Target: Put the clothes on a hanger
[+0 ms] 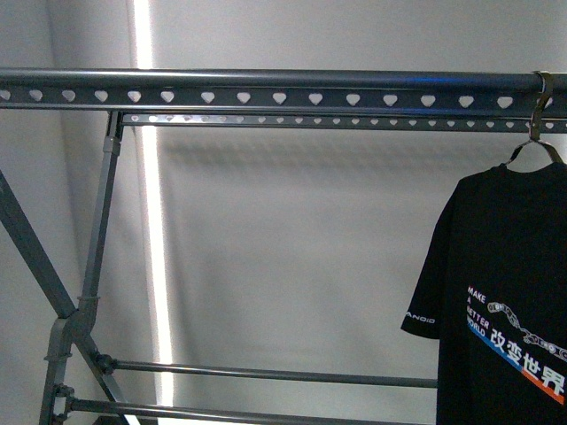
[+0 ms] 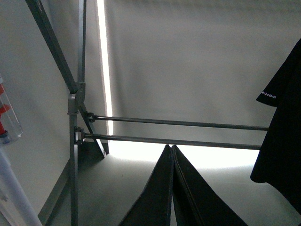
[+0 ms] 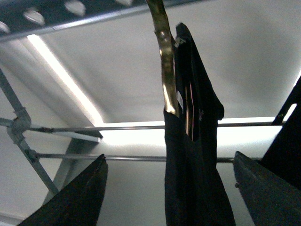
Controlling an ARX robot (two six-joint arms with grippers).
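In the right wrist view the right gripper [image 3: 169,197] stands spread wide, its two dark fingers [image 3: 75,197] apart on either side of the T-shirt [image 3: 193,179] and clear of it. The left gripper [image 2: 171,188] has its fingers pressed together, nothing between them. The shirt, cut off at the front view's edge, hangs by a wire hanger [image 1: 537,142] from the rack [image 1: 266,88], at the rail's right end.

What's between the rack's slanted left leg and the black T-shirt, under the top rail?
Nothing hangs there in the front view: only bare wall between the slanted leg and the T-shirt, with a bright light strip.
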